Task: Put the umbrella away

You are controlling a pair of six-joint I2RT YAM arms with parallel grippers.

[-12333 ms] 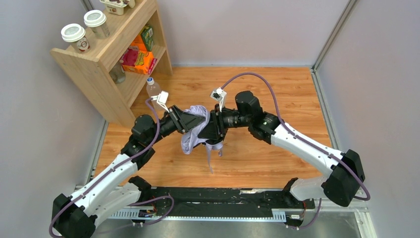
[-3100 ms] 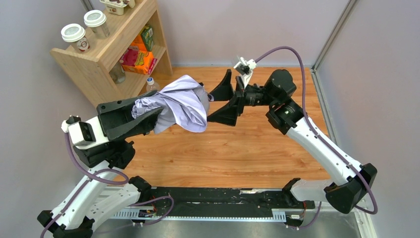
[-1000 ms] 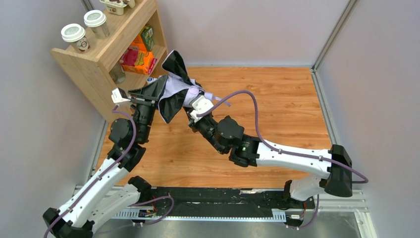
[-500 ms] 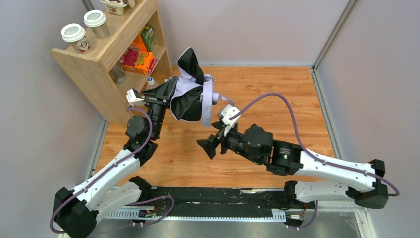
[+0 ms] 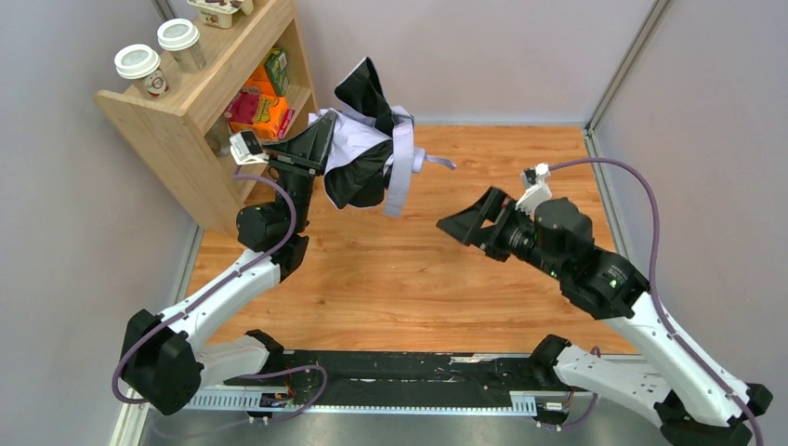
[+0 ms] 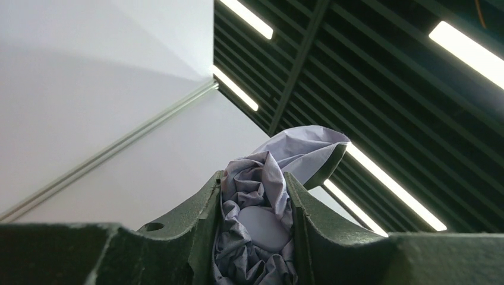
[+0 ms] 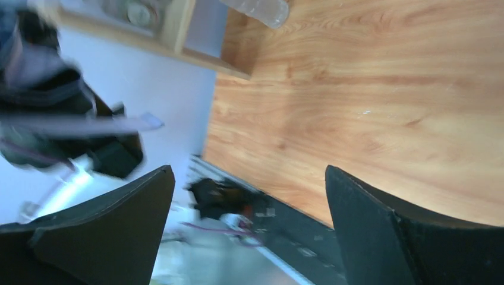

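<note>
The umbrella (image 5: 367,153) is a crumpled bundle of pale lavender fabric with a black underside, held up in the air beside the wooden shelf. Its strap (image 5: 400,177) hangs loose on the right. My left gripper (image 5: 330,141) is shut on the umbrella; in the left wrist view the fabric (image 6: 257,219) fills the gap between both fingers (image 6: 196,231). My right gripper (image 5: 465,212) stands wide open, to the right of the umbrella and apart from it, with nothing between its jaws (image 7: 248,172). The umbrella (image 7: 41,77) shows blurred at the upper left of the right wrist view.
A wooden shelf (image 5: 200,102) stands at the back left with two lidded cups (image 5: 139,65) on top and orange boxes (image 5: 260,111) inside. A clear bottle (image 7: 255,9) stands on the wooden floor (image 5: 520,158) by the shelf. Grey walls enclose the floor on three sides.
My right gripper opened, let go of the umbrella and drew back to the right. My left arm raised the umbrella and swung it toward the rear wall, its strap now dangling free.
</note>
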